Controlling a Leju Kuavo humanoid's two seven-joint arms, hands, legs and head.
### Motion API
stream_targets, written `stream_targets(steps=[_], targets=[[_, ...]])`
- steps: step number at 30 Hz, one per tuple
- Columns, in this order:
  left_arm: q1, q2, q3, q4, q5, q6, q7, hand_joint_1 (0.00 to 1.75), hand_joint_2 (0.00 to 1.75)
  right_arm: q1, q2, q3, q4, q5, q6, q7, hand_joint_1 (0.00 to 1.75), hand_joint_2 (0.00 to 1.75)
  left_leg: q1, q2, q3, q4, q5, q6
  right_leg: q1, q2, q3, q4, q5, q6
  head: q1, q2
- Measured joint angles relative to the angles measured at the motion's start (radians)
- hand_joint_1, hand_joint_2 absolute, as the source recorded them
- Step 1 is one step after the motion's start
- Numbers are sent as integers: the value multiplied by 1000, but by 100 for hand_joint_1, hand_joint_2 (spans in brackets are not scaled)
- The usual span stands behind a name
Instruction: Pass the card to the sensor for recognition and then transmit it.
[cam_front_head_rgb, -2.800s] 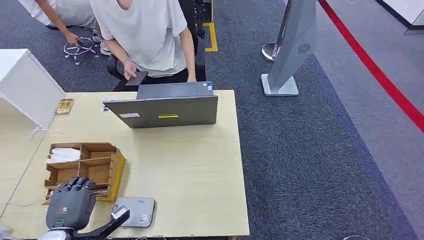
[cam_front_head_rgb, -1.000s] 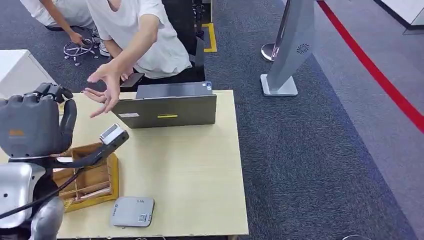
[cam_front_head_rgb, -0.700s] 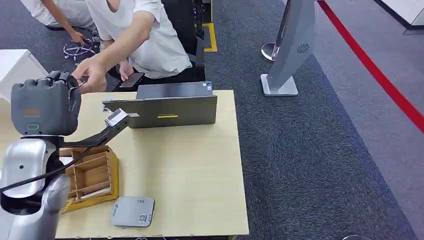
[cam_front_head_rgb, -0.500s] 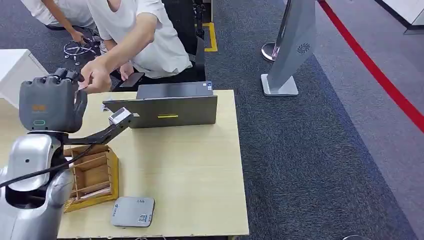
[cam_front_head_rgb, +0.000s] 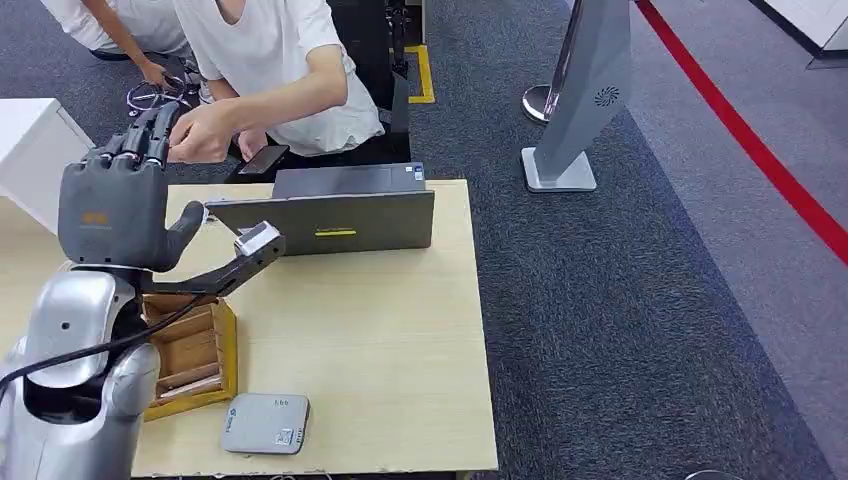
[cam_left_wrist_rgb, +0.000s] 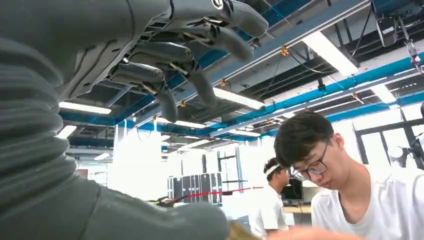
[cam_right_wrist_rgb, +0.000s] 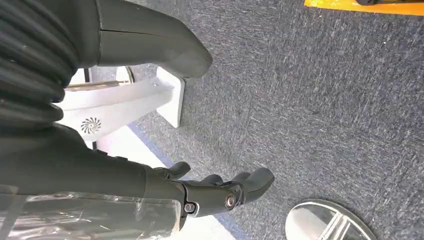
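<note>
Fingers (cam_front_head_rgb: 150, 125) spread empty; one sensor (cam_front_head_rgb: 265, 424), two people.

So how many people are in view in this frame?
2. One person in a white shirt sits behind the laptop, a hand by the robot's raised left hand. Another person crouches at the top-left corner, mostly cut off.

The sensor (cam_front_head_rgb: 265, 423), a flat grey rounded-corner pad with small marks along its far edge and a small label near one near corner, is lying flat on the bench (cam_front_head_rgb: 380, 330) close to the front edge, toward the front-left corner, just beside the wooden tray (cam_front_head_rgb: 190, 350). The card cannot be made out for certain.
</note>
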Motion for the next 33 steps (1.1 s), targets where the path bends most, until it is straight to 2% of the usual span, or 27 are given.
stream_targets(steps=[9,10,11,12,14,15,16,17,20,24,31,33], targets=[[15,-6,0,-24,0,-2,0,0,175,0,0,0,0,0,-1,0,0,175,0,0,0,0,0,0,0,0,0,0,0,0,0,0],[24,-13,4,-35,0,5,-20,0,175,0,0,0,0,-5,-5,3,0,175,0,0,0,0,0,0,0,0,1,0,0,0,0,0],[105,-49,61,-105,8,39,-133,0,175,5,0,0,0,-45,-41,9,0,175,0,1,0,0,-1,1,0,1,0,0,0,0,-1,0],[288,-113,300,-211,347,5,-237,0,175,12,0,-10,12,-83,-89,9,0,175,0,1,0,-2,-3,1,0,0,2,0,-3,1,0,0],[372,-133,473,-211,667,-72,-213,0,175,10,0,-39,22,-94,-76,9,0,175,-1,5,4,-4,-4,0,-1,5,2,0,-3,0,-1,0],[399,-143,578,-206,815,-87,-209,0,175,9,0,-55,25,-94,-69,9,0,175,-1,8,4,-4,-4,0,-1,8,0,0,-3,0,0,0],[416,-149,685,-203,919,-93,-208,0,175,9,0,-67,27,-94,-68,9,0,175,0,11,4,-4,-4,0,0,10,-2,0,-2,-1,0,0],[432,-155,779,-202,974,-97,-209,0,175,9,0,-75,29,-94,-68,9,0,175,0,12,4,-4,-4,0,0,10,-2,0,-2,-1,-2,0],[463,-163,915,-202,952,-108,-211,0,175,4,0,-90,35,-94,-63,9,0,175,0,4,4,-4,-4,0,0,3,0,0,-5,-2,-2,0],[485,-175,1008,-200,941,-109,-212,0,175,-2,0,-101,40,-94,-63,9,0,175,0,4,4,-4,-4,0,0,3,2,0,-5,-1,0,0],[494,-182,1057,-197,939,-109,-212,0,175,-5,0,-106,43,-94,-63,9,0,175,-1,3,4,-4,-4,0,0,2,3,0,-5,-2,0,0],[493,-189,1067,-197,977,-107,-182,0,175,-7,0,-108,45,-95,-61,9,0,175,-1,3,4,-4,-4,0,0,1,3,0,-4,-2,0,0]])
